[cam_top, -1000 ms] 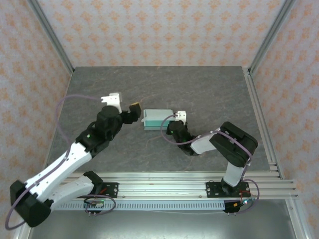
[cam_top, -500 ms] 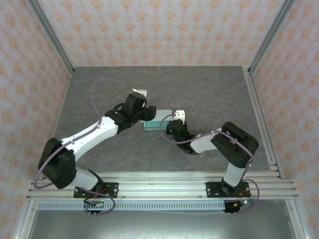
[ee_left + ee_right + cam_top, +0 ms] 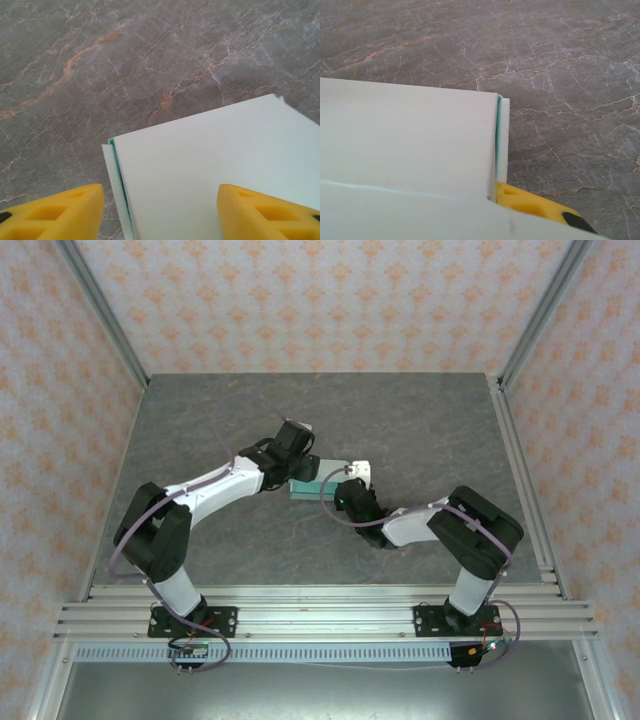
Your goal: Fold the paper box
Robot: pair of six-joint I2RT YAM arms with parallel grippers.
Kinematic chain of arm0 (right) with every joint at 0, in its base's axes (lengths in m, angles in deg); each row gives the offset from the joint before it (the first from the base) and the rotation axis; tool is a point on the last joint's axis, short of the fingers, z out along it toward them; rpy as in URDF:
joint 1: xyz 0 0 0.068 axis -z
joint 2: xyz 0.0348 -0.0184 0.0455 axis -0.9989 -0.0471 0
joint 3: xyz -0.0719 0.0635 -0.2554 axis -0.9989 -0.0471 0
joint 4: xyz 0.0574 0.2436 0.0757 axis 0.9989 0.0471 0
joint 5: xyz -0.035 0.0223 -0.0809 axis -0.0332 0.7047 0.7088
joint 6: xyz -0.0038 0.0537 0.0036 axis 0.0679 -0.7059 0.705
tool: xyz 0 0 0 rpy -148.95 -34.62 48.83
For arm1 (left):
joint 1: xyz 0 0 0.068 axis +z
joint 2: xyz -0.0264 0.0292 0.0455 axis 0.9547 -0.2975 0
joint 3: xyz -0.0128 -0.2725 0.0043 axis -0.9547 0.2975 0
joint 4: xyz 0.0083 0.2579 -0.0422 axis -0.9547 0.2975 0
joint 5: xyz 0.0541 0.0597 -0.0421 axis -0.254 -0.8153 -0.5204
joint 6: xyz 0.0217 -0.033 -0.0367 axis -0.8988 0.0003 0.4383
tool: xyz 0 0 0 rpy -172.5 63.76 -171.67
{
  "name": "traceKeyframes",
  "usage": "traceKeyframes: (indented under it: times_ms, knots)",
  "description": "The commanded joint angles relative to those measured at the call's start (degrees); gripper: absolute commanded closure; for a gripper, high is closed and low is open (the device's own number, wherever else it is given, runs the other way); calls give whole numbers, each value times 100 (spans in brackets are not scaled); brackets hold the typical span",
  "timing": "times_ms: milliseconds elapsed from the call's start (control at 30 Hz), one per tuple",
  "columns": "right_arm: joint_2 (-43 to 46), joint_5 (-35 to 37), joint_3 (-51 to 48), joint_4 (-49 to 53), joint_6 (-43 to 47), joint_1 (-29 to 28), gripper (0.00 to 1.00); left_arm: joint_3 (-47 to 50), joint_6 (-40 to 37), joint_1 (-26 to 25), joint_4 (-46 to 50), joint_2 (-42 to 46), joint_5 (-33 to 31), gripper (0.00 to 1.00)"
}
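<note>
top view, lower edge: an aluminium rail carries both arm bases, the left arm rising from the lower left and the right arm from the lower right. both reach inward and meet at the centre of the frame over the grey marbled table. the paper box lies there on the table, a small pale mint rectangle with a darker teal edge. the left gripper sits over the box's upper left part. the right gripper is at the box's right end, touching or just beside it; from above i cannot tell which. left wrist view: two yellow fingers at the bottom corners of the frame, well apart, so the jaws are spread wide. the box's flat top panel runs from the lower centre to the right edge, its near corner between the fingers, and a thin side wall shows along its left edge. whether the fingers touch the card cannot be told. right wrist view: the box covers the left and lower frame, with a crease line across its lower part. one yellow finger shows at the lower right, just behind the card's right edge. the other is hidden by the card, so whether this gripper is closed on the box cannot be told. far side: patterned walls along the top of the frame.
</note>
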Motion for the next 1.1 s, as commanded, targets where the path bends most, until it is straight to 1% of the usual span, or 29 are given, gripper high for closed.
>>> traceKeyframes:
  times_ms: [0,167,267,500,600,800,967,1067]
  knots:
    - [119,-76,-61,640,67,-35,76,-177,-64,36,232,-96,-228,39]
    - [254,-149,-52,800,94,-35,66,-203,-17,34,238,-269,-331,39]
    - [313,-176,-51,860,108,-44,58,-217,17,31,205,-340,-294,39]
    - [429,-173,-69,1039,117,-94,33,-192,61,34,138,-406,-205,39]
    - [454,-128,-52,1166,117,-148,26,-182,79,30,123,-402,-175,39]
    - [691,-71,-142,1362,-1,-279,18,-148,99,32,88,-375,-118,39]
    - [1302,-124,-338,1805,-163,-316,15,-139,98,31,87,-316,-83,39]
    - [1713,-222,-412,2248,-214,-316,12,-117,99,34,83,-273,-108,39]
